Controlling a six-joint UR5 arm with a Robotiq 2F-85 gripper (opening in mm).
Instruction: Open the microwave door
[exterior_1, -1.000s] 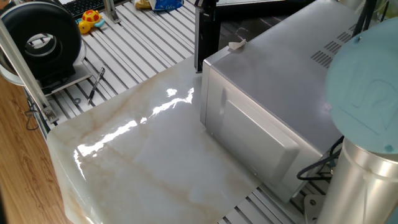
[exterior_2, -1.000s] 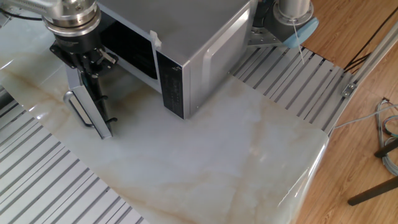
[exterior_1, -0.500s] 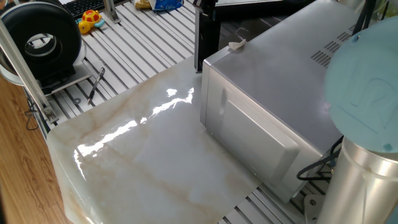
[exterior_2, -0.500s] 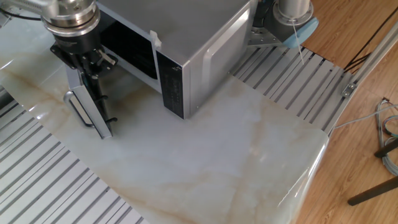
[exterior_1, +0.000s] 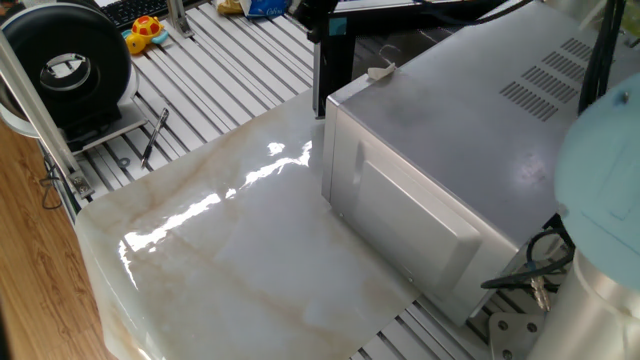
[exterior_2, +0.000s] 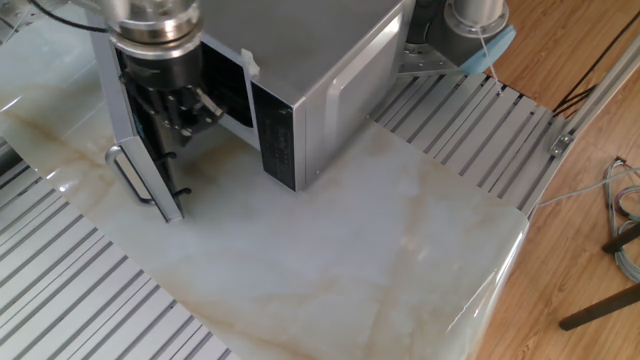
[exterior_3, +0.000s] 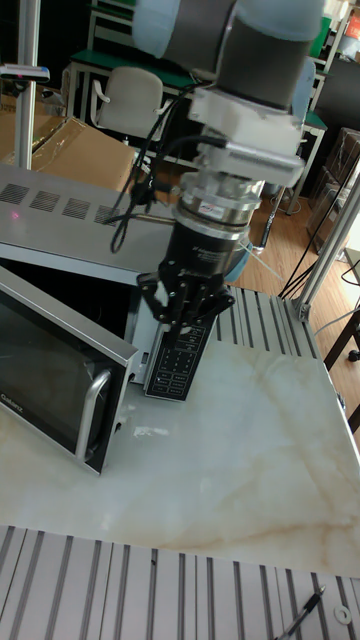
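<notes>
The microwave door (exterior_2: 110, 110) stands swung wide open, its dark face and silver handle (exterior_3: 93, 415) at the left of the tall fixed view. In one fixed view I see it edge-on as a dark upright panel (exterior_1: 322, 70) at the grey box's (exterior_1: 450, 110) far corner. My gripper (exterior_3: 187, 318) hangs closed in front of the open cavity, just right of the door and above the control panel (exterior_3: 178, 365). Nothing is between its fingers, and it touches neither door nor handle. It points down beside the door's free edge (exterior_2: 180, 125).
The microwave sits on a marble slab (exterior_1: 230, 250) over a slatted metal table. A black round device (exterior_1: 65, 65), a yellow toy (exterior_1: 145, 30) and a pen (exterior_1: 155, 135) lie at the far left. The arm's base (exterior_1: 600, 200) stands behind the box.
My gripper has come off the door's edge and moved right toward the cavity, rising a little. The door has stayed open in the same place.
</notes>
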